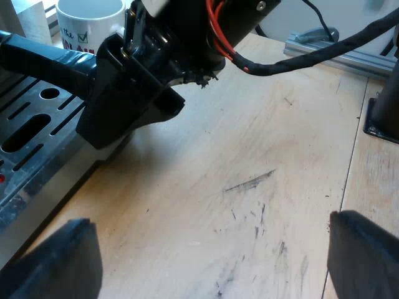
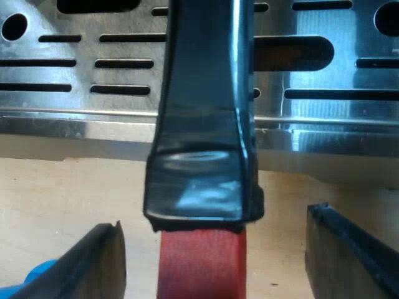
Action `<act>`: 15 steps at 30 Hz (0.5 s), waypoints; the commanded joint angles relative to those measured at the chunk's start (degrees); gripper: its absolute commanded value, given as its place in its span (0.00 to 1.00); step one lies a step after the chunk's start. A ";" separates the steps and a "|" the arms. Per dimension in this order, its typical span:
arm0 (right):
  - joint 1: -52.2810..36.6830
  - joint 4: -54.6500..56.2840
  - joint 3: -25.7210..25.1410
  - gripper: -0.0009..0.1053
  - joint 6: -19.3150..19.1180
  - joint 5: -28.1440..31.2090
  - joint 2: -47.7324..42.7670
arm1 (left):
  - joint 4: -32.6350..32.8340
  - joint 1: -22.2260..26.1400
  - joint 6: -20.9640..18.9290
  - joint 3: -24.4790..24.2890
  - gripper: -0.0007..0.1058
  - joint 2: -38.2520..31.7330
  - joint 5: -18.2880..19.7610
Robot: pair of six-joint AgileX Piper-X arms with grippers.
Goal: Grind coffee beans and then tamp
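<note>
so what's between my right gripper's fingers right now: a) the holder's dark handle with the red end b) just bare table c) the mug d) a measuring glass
a: in the right wrist view the holder's handle, dark with a red end, lies between the fingers of the right gripper, which stand open and clear of it on both sides, just off the machine's slotted metal tray.

glossy black handle (image 2: 199, 124) tipped in red before a silver slotted drip tray (image 2: 349, 31); pale wood worktop (image 1: 249, 137) smudged dark grey; white mug (image 1: 93, 15) lettered red.
</note>
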 commanded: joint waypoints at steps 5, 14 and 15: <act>-0.26 -0.07 -0.05 0.54 -0.71 0.06 -0.17 | -0.99 -0.16 -0.06 -0.15 0.71 -0.03 0.84; -0.26 -0.07 -0.05 0.21 -0.71 0.06 -0.17 | -0.99 -0.16 -0.06 -0.15 0.71 -0.03 0.84; -0.26 -0.07 -0.05 0.20 -0.71 0.06 -0.17 | -0.99 -0.16 -0.06 -0.15 0.71 -0.03 0.84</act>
